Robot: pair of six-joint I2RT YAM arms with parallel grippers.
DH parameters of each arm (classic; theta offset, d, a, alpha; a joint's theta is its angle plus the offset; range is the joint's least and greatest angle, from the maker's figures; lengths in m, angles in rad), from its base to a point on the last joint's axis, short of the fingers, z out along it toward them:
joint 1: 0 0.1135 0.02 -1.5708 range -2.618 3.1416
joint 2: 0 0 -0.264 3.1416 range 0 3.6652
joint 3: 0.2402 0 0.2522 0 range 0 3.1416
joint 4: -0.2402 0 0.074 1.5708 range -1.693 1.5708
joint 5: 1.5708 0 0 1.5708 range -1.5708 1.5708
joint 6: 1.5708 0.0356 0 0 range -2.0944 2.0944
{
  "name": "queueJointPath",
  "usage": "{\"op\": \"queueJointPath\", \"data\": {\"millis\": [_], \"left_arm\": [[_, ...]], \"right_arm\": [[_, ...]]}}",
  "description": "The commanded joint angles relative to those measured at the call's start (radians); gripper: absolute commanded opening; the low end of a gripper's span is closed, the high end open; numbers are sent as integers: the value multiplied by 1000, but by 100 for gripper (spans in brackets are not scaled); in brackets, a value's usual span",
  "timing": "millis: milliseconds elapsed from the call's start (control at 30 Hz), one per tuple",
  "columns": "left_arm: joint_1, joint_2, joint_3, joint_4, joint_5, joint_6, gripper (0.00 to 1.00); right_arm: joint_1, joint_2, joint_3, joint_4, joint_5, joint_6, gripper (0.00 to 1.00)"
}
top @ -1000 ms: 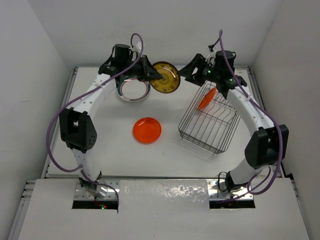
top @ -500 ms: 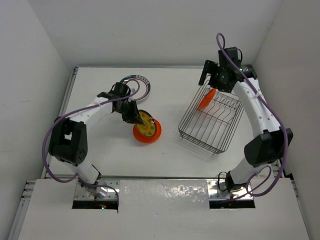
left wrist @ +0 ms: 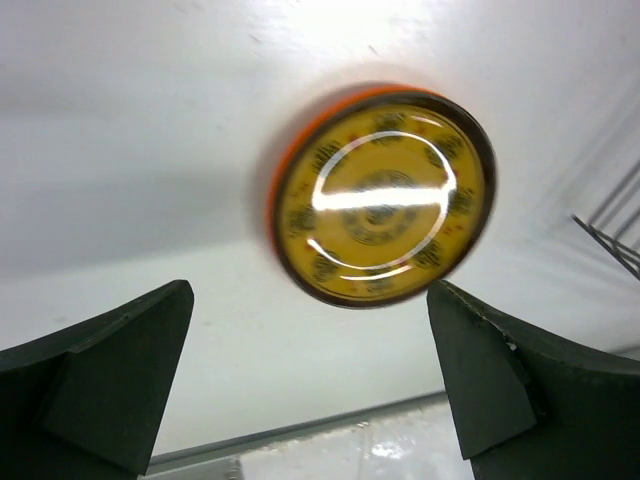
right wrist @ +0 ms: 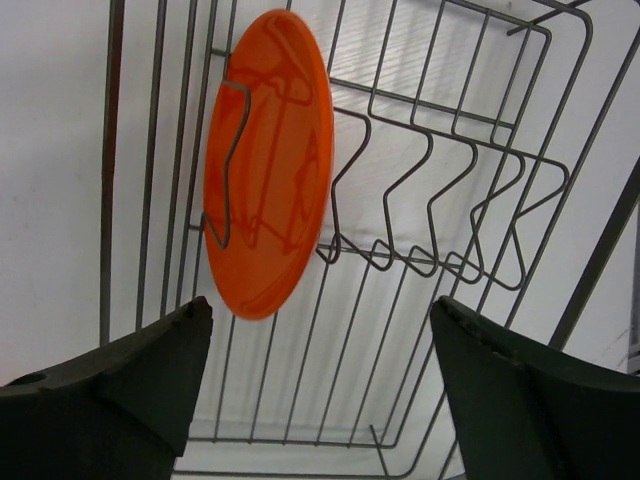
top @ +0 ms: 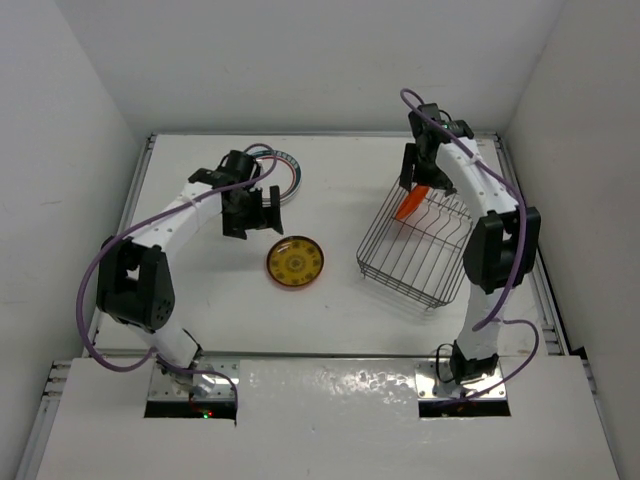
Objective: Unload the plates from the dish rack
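A yellow patterned plate [top: 295,262] with a dark rim lies flat on an orange plate [left wrist: 290,160] in the middle of the table. My left gripper [top: 252,214] hovers open up and to its left, holding nothing; in the left wrist view the yellow plate [left wrist: 385,195] lies beyond the gripper [left wrist: 310,295]. A white green-rimmed plate [top: 285,168] lies at the back, partly hidden by the left arm. The dish rack [top: 418,250] holds one upright orange plate [top: 412,203] at its far end. My right gripper [top: 415,180] hangs open just above that plate [right wrist: 268,160], apart from it.
Upright wire dividers [right wrist: 437,262] run along the rack's floor beside the orange plate, their other slots empty. The rack sits skewed near the right wall. White walls close in the table at the back and both sides.
My left gripper carried the yellow plate from the back down onto the orange plate, opened and drew back to the upper left. My right arm swung over the rack's far end.
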Motion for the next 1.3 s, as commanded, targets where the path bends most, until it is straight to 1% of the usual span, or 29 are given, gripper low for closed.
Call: {"op": "queueJointPath", "data": {"millis": [0,33,67,100,133,167,200,300,333,400,500,600,700,767,800,833,867,900,933,967,1000,1033,1067,1100,1133,1167,1200,1233,1267], "left_arm": [[-5,-32,93,-106,-186,53,100],[-5,-46,105,-114,-213,58,100],[-5,-54,115,-124,-228,64,100],[-5,-62,136,-131,-234,67,100],[-5,-72,147,-135,-239,73,100],[-5,-78,153,-149,-245,75,100],[-5,-83,162,-151,-245,76,100],[-5,-94,159,-151,-237,76,100],[-5,-92,161,-151,-237,78,100],[-5,-89,171,-154,-240,78,100],[-5,-74,207,-158,-234,79,100],[-5,-46,265,-171,-230,75,100],[-5,-17,396,-187,-225,61,100],[-5,6,464,-189,-213,47,100],[-4,12,496,-178,-185,41,100],[-4,16,551,-160,-135,30,100],[-4,12,567,-92,-83,23,100],[-2,9,569,-44,63,13,100],[-1,3,563,14,147,1,100],[1,3,552,132,231,-44,100],[1,6,532,188,381,-78,100],[-1,23,518,255,451,-114,100],[-2,35,506,368,514,-188,100],[-7,64,498,403,566,-218,100],[-8,81,501,427,572,-244,100],[-10,99,504,429,580,-247,100],[-10,130,514,425,582,-250,100],[-10,144,518,385,576,-237,98],[-10,162,538,348,554,-221,96]], "right_arm": [[-7,31,66,1,77,18,84],[-7,40,62,14,80,21,77],[-7,55,63,35,93,24,62],[-7,63,68,38,106,31,52],[-9,72,72,38,115,32,46],[-10,94,75,41,116,34,43],[-13,106,91,37,119,37,35],[-16,132,105,26,121,50,27],[-15,134,105,28,124,57,14],[-15,131,112,23,150,78,2],[-21,134,147,2,204,107,0],[-46,163,244,-87,245,136,0],[-78,167,385,-155,251,143,0],[-79,143,408,-170,254,130,0],[-79,97,408,-181,251,117,0],[-78,66,387,-187,250,107,0],[-78,31,366,-187,244,98,0],[-69,-62,286,-169,227,66,0],[-59,-116,229,-137,215,37,0],[-44,-170,177,-99,201,12,0],[-33,-222,124,-19,175,-35,0],[-15,-310,35,21,58,-58,0],[-13,-349,-12,132,-48,-93,0],[-10,-421,-124,203,-178,-97,0],[-13,-449,-183,272,-447,-85,0],[-12,-472,-237,440,-574,-16,0],[-7,-506,-345,533,-686,38,0],[-3,-520,-398,620,-836,99,0],[14,-529,-479,791,-877,204,0]]}}
